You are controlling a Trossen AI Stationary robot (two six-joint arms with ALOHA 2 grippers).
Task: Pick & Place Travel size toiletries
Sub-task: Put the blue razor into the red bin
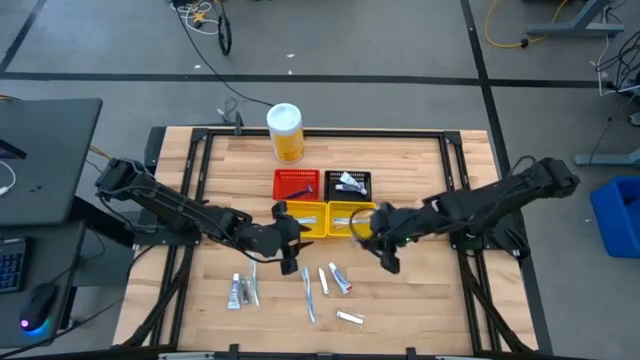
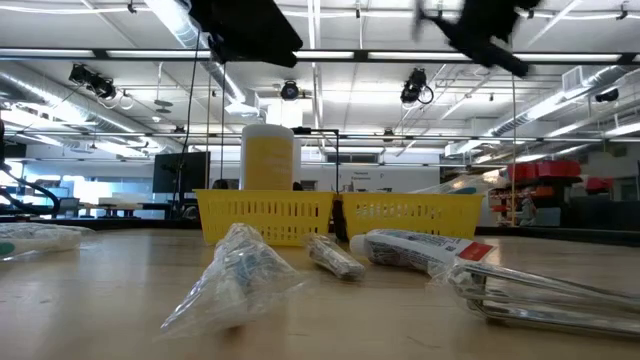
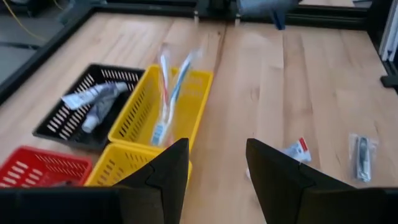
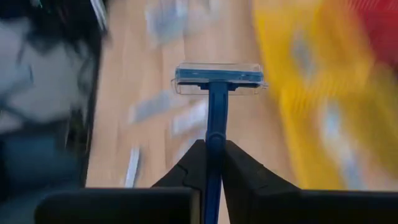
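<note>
My right gripper (image 4: 212,155) is shut on a blue-handled razor (image 4: 216,93). In the high view it (image 1: 376,238) hovers by the right yellow basket (image 1: 351,217). My left gripper (image 3: 214,163) is open and empty. It (image 1: 292,243) hangs over the table just near of the left yellow basket (image 1: 303,217). The right yellow basket holds toothbrushes (image 3: 166,93) and the black basket (image 3: 68,118) holds tubes (image 3: 96,99). More tubes and wrapped items (image 1: 240,291) (image 1: 338,279) (image 1: 349,318) lie flat on the table nearer the front. My right gripper pinches the razor's blue handle (image 4: 215,134) between its two fingers. The handle runs along the fingers and sticks out past their tips, with the clear-capped head (image 4: 217,78) foremost. The razor is lifted clear of the table.
A red basket (image 1: 297,184) and the black basket (image 1: 348,184) stand behind the two yellow ones. A tall yellow canister with a white lid (image 1: 284,132) stands at the far edge. A dark frame (image 1: 320,131) borders the wooden table.
</note>
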